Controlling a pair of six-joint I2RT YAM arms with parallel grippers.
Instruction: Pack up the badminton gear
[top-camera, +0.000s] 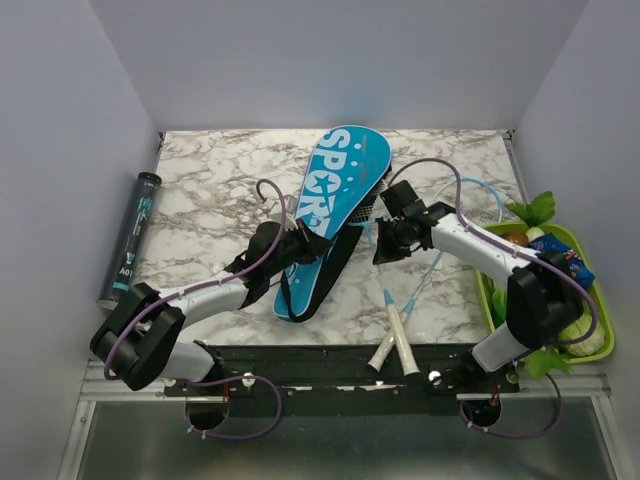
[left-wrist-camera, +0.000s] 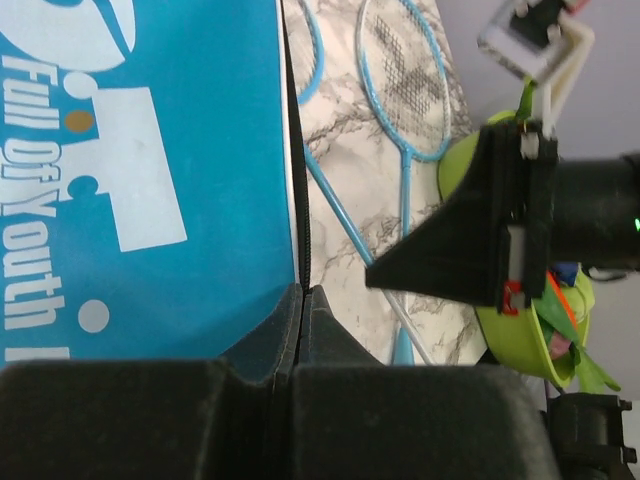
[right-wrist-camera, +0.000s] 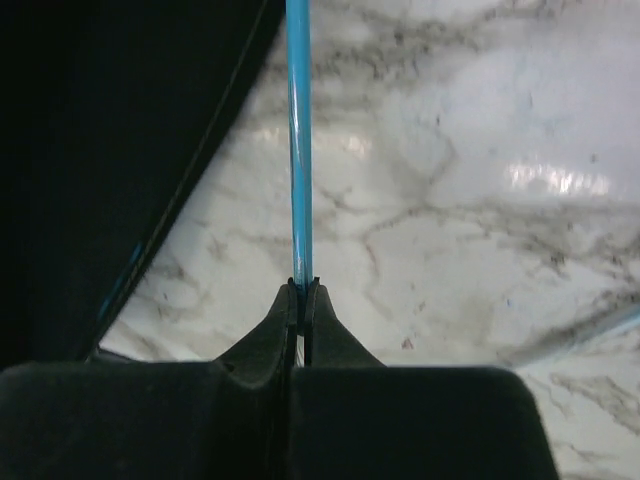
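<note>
Mid-table (top-camera: 220, 190), on marble: cyan "SPORT" bag (top-camera: 330, 200) lying flat, diagonal. Left gripper (top-camera: 305, 243) pinched shut on bag's black edge. Just right of bag: two rackets (top-camera: 400, 340) out on marble, white handles toward near edge, one head partly hidden at bag's rim. Right gripper (right-wrist-camera: 300, 290) clamped on one racket's thin blue bar. Far right: green tray (top-camera: 487, 300) holding toy vegetables (top-camera: 535, 210).
</note>
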